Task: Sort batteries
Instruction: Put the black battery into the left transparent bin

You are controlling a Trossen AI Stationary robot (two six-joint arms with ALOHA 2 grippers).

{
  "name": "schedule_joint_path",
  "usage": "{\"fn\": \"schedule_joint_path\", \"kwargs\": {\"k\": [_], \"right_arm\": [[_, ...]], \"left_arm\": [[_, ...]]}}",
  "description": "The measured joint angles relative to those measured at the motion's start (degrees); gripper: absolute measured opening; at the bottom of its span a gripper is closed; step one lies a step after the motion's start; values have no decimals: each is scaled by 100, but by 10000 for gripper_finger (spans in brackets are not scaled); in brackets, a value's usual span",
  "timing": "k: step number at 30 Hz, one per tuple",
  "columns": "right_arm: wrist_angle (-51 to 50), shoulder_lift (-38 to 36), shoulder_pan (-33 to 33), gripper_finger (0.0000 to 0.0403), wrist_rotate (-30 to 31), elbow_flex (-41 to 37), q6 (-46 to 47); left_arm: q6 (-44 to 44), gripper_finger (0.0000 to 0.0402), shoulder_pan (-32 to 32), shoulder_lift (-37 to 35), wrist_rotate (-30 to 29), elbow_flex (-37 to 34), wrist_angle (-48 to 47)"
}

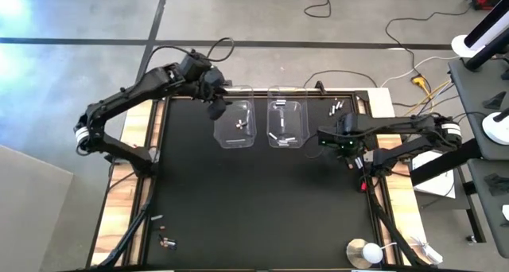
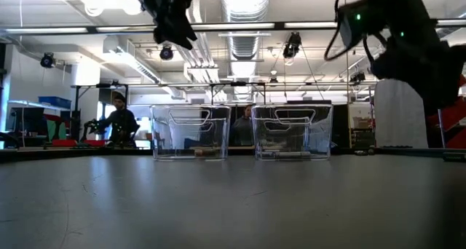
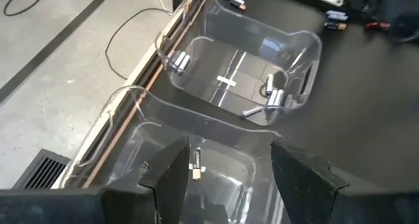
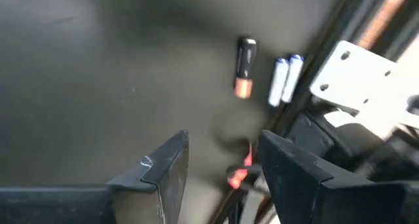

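**Kid:** High view first — what is on the left side?

**Friend:** The left gripper [image 1: 215, 106] hangs over the back edge of the left bin [image 1: 235, 122]. Its fingers [image 3: 171, 173] are spread wide with nothing between them. Under them, in the left wrist view, a dark battery [image 3: 195, 164] lies on the floor of that bin.

**Kid:** And in the middle?

**Friend:** The right bin [image 1: 287, 122] sits just beside the left one. A few silver batteries [image 3: 273, 97] lie inside it. Both bins are see-through and stand on the black table [image 1: 254, 200].

**Kid:** What about the right side?

**Friend:** The right gripper [image 1: 344, 149] is near the right edge of the table, beside the right bin. Its fingers [image 4: 163, 168] stand partly apart — and they hold nothing. Past them, in the right wrist view, one dark battery with a copper end [image 4: 245, 66] lies on the table. Two silver-blue batteries [image 4: 285, 78] lie side by side just next to it.

**Kid:** Any more batteries?

**Friend:** Yes. A few loose batteries [image 1: 335, 107] lie in the back right corner, and some more [image 1: 161, 231] in the front left corner. A round white-and-metal disc [image 1: 366, 252] sits at the front right.
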Motion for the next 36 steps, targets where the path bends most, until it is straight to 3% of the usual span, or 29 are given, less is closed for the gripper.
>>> {"fn": "schedule_joint_path", "kwargs": {"k": [8, 18, 28, 36], "right_arm": [[448, 385, -800, 176, 3, -637, -1205], [1133, 1103, -1793, 176, 7, -833, -2469], [1630, 1740, -1989, 168, -215, -1198, -2863], [1893, 1901, -1989, 112, -515, -1322, -2889]], "left_arm": [[-252, 194, -389, -309, 0, -293, 24], [-1049, 194, -844, -1311, -2, -1994, 1073], [-1455, 194, -1001, -2580, -39, -2937, 1467], [-1440, 194, -1001, -3008, -419, -2946, 1471]]}}
